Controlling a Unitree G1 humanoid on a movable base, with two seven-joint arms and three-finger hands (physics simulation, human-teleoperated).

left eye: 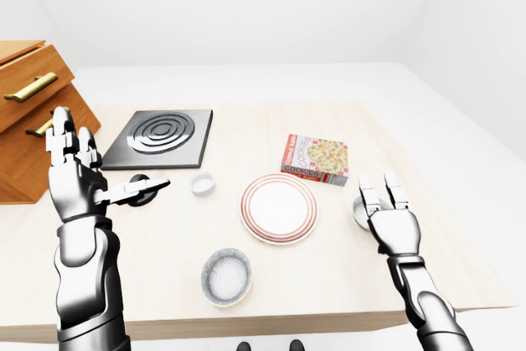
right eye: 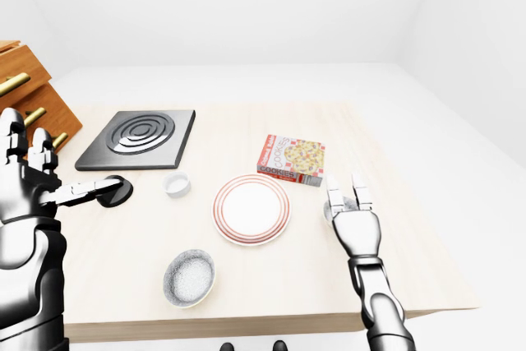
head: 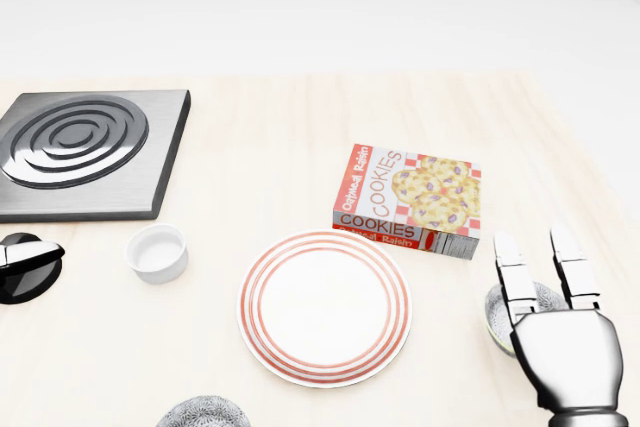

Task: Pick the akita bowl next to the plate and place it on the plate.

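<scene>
The red-ringed white plate (head: 325, 307) lies near the middle of the wooden table. Just to its right sits a small patterned grey bowl (head: 495, 313), mostly hidden behind my right hand (head: 537, 267). That hand is open, fingers pointing up, its back toward the camera and right at the bowl; nothing is held. A second speckled bowl (left eye: 226, 277) rests below and left of the plate, near the table's bottom edge. My left hand (left eye: 107, 154) is raised at the left of the left-eye view, open and empty.
A cookie box (head: 410, 202) lies just above the plate's right side. A small white ramekin (head: 158, 252) and a black disc (left eye: 141, 191) sit left of the plate. A dark burner plate (left eye: 160, 137) and a wooden drawer cabinet (left eye: 33, 113) stand at the upper left.
</scene>
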